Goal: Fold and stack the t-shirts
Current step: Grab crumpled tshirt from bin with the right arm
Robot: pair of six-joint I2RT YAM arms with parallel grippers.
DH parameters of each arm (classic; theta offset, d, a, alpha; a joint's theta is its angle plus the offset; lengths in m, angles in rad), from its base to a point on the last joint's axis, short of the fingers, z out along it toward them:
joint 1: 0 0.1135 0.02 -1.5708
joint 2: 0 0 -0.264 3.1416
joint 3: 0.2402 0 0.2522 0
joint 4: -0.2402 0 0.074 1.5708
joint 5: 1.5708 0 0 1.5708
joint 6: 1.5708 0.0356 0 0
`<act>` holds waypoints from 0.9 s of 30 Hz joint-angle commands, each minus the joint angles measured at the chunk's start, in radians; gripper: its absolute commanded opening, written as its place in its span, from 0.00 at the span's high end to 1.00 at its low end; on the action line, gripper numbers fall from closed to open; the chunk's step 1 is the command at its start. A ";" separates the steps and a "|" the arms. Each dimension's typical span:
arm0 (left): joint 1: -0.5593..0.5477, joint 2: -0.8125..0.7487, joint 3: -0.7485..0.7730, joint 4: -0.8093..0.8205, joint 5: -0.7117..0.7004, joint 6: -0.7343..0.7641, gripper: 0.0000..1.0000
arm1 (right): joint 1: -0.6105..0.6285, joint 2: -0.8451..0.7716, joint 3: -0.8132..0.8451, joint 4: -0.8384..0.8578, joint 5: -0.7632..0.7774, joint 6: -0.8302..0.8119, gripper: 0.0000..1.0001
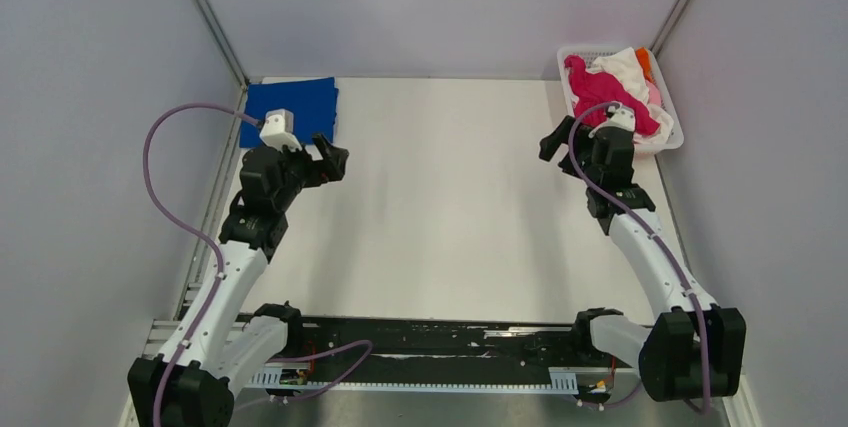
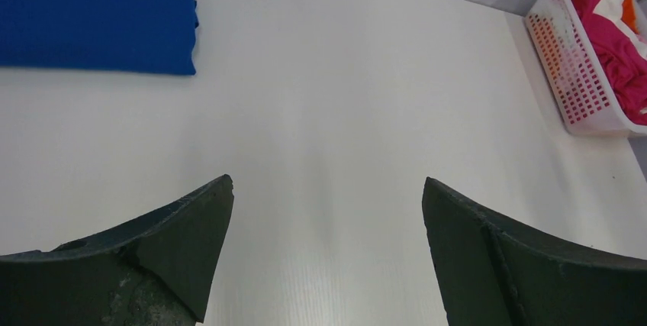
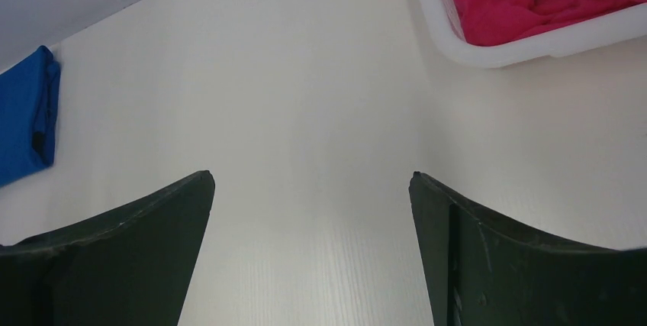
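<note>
**Q:** What is the state of the tools?

**A:** The left gripper (image 2: 326, 179) is seen with its jaws spread wide and nothing held. The same is noted for the right gripper (image 3: 310, 174). Only bare table (image 1: 450, 197) is framed between each pair of fingers.

**Q:** Where are the shirts located?

**A:** A folded blue shirt (image 1: 290, 107) is laid flat at the upper left of the overhead view, just beyond the left gripper. The others are heaped in the basket (image 2: 572, 74) at the upper right, just beside the right gripper. A magenta shirt (image 1: 605, 92) is uppermost, with a white shirt (image 1: 625, 62) and an orange shirt (image 1: 645, 65) behind it.

**Q:** What faults are to be anticipated?

**A:** Several garments may be lifted at once, since the heap is tangled. The basket may be dragged or tipped if cloth is snagged on its lattice or its rim is struck by a finger. A shallow pinch may be closed on nothing. The blue shirt may be rumpled if the next fold is made too near it, and a stack may be set down askew.

**Q:** How are the surface and room described?

**A:** The table is white, smooth and faintly glossy, so sliding of cloth under a pull is to be expected. The cell is enclosed by plain grey walls (image 1: 440, 7), with metal posts (image 1: 205, 12) at the rear corners.
</note>
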 commanded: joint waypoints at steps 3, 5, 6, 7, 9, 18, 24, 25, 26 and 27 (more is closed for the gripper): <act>0.000 -0.060 -0.007 -0.001 -0.086 -0.005 0.00 | -0.002 0.126 0.181 0.030 0.179 0.043 0.00; 0.000 -0.056 -0.012 0.009 -0.088 -0.005 0.00 | -0.009 0.206 0.270 0.027 0.247 0.039 0.00; 0.000 -0.052 -0.011 0.008 -0.088 0.000 0.00 | -0.019 0.252 0.324 0.007 0.260 0.041 0.00; 0.000 -0.050 -0.012 0.007 -0.087 0.001 0.00 | -0.040 0.301 0.381 -0.016 0.254 0.041 0.00; 0.000 -0.048 -0.015 0.008 -0.088 0.003 0.00 | -0.097 0.406 0.501 -0.071 0.228 0.050 0.00; 0.000 -0.036 -0.033 0.038 -0.157 -0.007 0.00 | -0.259 0.908 1.026 -0.332 0.138 0.020 0.01; 0.000 -0.019 -0.035 0.050 -0.196 -0.011 0.00 | -0.272 1.095 1.184 -0.364 0.064 -0.017 0.12; 0.000 -0.016 -0.036 0.053 -0.194 -0.009 0.00 | -0.273 1.117 1.202 -0.372 0.066 -0.016 0.14; 0.000 -0.014 -0.036 0.053 -0.194 -0.009 0.00 | -0.274 1.134 1.214 -0.375 0.070 -0.012 0.17; 0.000 -0.008 -0.035 0.056 -0.192 -0.009 0.00 | -0.275 1.148 1.224 -0.374 0.074 -0.006 0.22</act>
